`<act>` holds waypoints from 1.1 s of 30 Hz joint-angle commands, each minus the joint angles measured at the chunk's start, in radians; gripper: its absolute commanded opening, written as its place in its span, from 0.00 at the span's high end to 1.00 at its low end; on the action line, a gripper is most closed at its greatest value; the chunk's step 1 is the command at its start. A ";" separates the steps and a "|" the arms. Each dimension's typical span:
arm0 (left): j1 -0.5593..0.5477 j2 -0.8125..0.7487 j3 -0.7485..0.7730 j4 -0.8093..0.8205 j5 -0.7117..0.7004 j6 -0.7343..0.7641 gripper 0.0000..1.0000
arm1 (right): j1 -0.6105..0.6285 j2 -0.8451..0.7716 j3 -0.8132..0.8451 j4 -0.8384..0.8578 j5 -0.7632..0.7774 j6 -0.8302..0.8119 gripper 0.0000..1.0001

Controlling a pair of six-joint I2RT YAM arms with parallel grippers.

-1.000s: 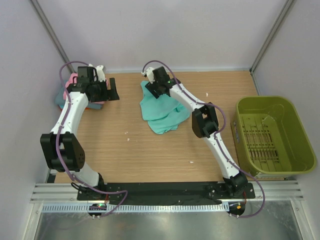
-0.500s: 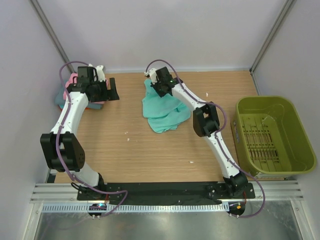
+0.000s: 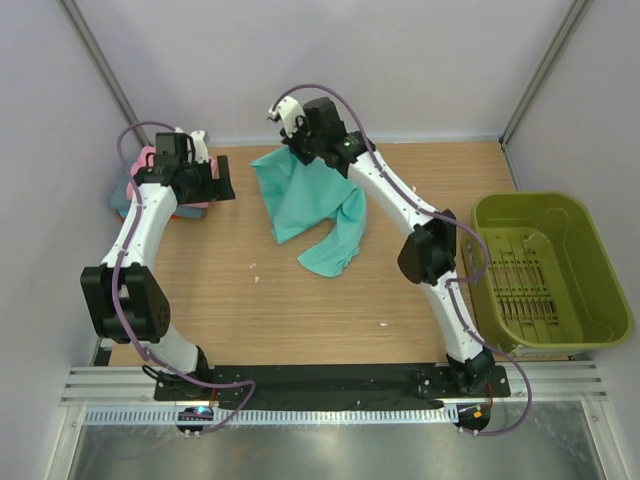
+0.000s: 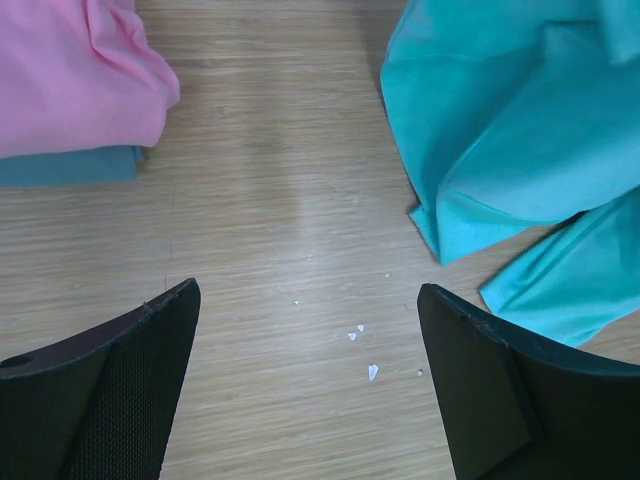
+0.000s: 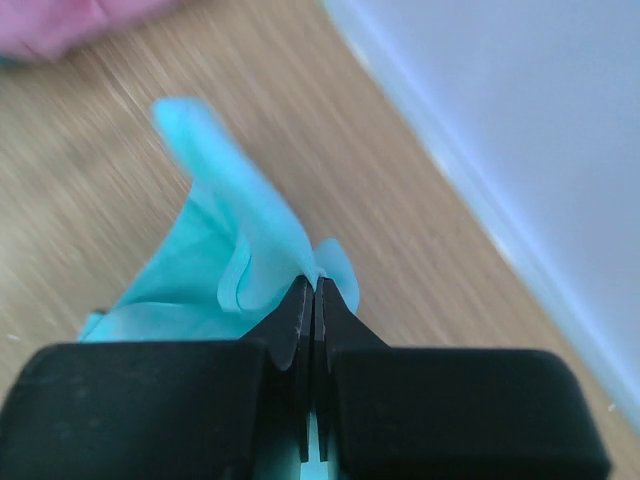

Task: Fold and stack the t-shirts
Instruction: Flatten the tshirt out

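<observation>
right gripper (image 3: 297, 138): jaws pressed fully together, pinching a fold of the teal-green t-shirt (image 3: 305, 195); up off the wood at far centre, close to the back wall.
teal-green t-shirt: unfolded, hanging from that pinch and draping toward the near side; lower end crumpled, looks to rest on the table (image 3: 250, 320) around mid-centre; wrist view shows cloth bunched right at the closed tips, blurred.
left gripper (image 4: 308, 290): jaws spread wide, nothing between them; above bare wood at far left, between the folded stack and the hanging shirt, touching neither.
pink t-shirt (image 4: 70, 70): folded, far-left corner, lying on top of the stack.
teal t-shirt (image 4: 60, 168): folded, directly under the pink one, edge showing along its near side.
stack vs hanging shirt: apart, strip of bare wood between them.
basket (image 3: 528, 199): olive-green plastic, right side of the table, well apart from all shirts; no cloth visible in it.
crumbs (image 4: 372, 372): few white specks on the wood below the left gripper.
</observation>
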 commanded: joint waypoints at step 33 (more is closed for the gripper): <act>-0.020 0.145 0.072 0.033 0.135 -0.050 0.18 | -0.318 -0.477 -0.604 0.003 -0.134 0.206 0.53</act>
